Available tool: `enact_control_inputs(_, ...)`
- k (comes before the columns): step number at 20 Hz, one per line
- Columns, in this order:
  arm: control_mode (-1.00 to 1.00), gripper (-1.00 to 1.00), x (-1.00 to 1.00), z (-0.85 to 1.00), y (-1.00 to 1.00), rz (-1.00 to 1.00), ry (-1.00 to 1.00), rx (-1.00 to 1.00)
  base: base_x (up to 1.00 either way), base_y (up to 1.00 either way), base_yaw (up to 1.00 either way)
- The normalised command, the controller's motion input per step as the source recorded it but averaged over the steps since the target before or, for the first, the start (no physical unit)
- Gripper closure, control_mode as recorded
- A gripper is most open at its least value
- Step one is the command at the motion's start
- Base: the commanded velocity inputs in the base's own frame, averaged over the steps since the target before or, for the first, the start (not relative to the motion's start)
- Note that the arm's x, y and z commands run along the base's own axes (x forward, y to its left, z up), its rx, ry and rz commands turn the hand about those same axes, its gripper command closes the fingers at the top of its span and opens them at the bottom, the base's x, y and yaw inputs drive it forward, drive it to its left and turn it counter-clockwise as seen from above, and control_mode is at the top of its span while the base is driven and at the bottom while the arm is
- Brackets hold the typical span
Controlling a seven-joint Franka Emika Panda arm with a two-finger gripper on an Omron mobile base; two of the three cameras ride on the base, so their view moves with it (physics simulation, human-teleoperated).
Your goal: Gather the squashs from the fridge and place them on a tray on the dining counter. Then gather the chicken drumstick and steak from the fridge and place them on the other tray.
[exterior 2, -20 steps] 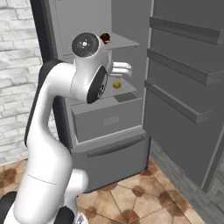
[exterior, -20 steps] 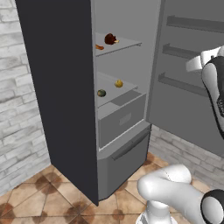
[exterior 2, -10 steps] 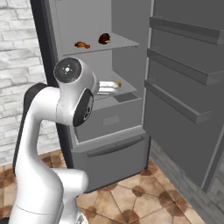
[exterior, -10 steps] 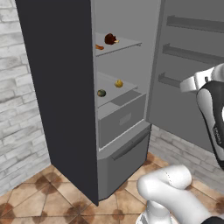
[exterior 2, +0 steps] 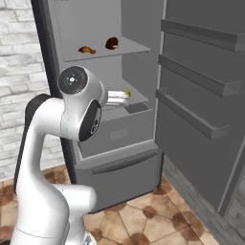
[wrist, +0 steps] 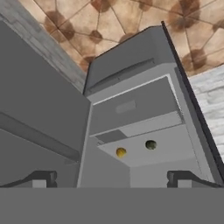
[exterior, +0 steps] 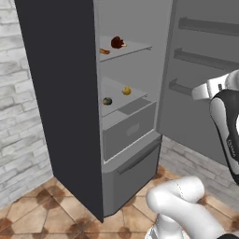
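Observation:
The fridge (exterior: 60,93) stands open. On its upper shelf lie the orange-brown chicken drumstick (exterior: 104,51) (exterior 2: 86,50) and the dark steak (exterior: 117,43) (exterior 2: 112,43). The shelf below carries two squashes, a yellow one (exterior: 126,90) (wrist: 121,152) and a dark green one (exterior: 107,101) (wrist: 151,145). My gripper (wrist: 113,181) (exterior 2: 123,98) is open and empty. It hovers in front of the lower shelf, well away from the squashes, touching neither. The trays and the dining counter are out of view.
The fridge door (exterior 2: 206,95) is swung wide on the right, its rack shelves jutting into the space beside my arm. A grey drawer (exterior: 128,128) sits under the squash shelf, a lower compartment (exterior: 133,163) beneath it. Brick wall (exterior: 18,121) on the left, tiled floor (exterior: 42,214) below.
My arm has swung down and back, so the upper shelf now shows in the right base view. The hand has dropped to the lower shelf's height. The jaws stay open.

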Motion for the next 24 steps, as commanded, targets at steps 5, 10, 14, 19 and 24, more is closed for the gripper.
enact_control_inputs(5,1.00,-1.00,0.00,0.00,0.00,0.00,0.00,0.00,0.88,-0.19,0.19)
enact_control_inputs(10,1.00,-1.00,0.00,0.00,0.00,0.00,0.00,0.00,0.85,-0.03,0.13)
enact_control_inputs(14,1.00,-1.00,0.00,0.00,0.00,0.00,0.00,0.00,0.72,-0.01,0.09)
enact_control_inputs(19,1.00,-1.00,0.00,0.00,0.00,0.00,0.00,0.00,0.48,-0.02,0.26)
enact_control_inputs(24,1.00,-1.00,0.00,0.00,0.00,0.00,0.00,0.00,0.02,-0.10,0.34)
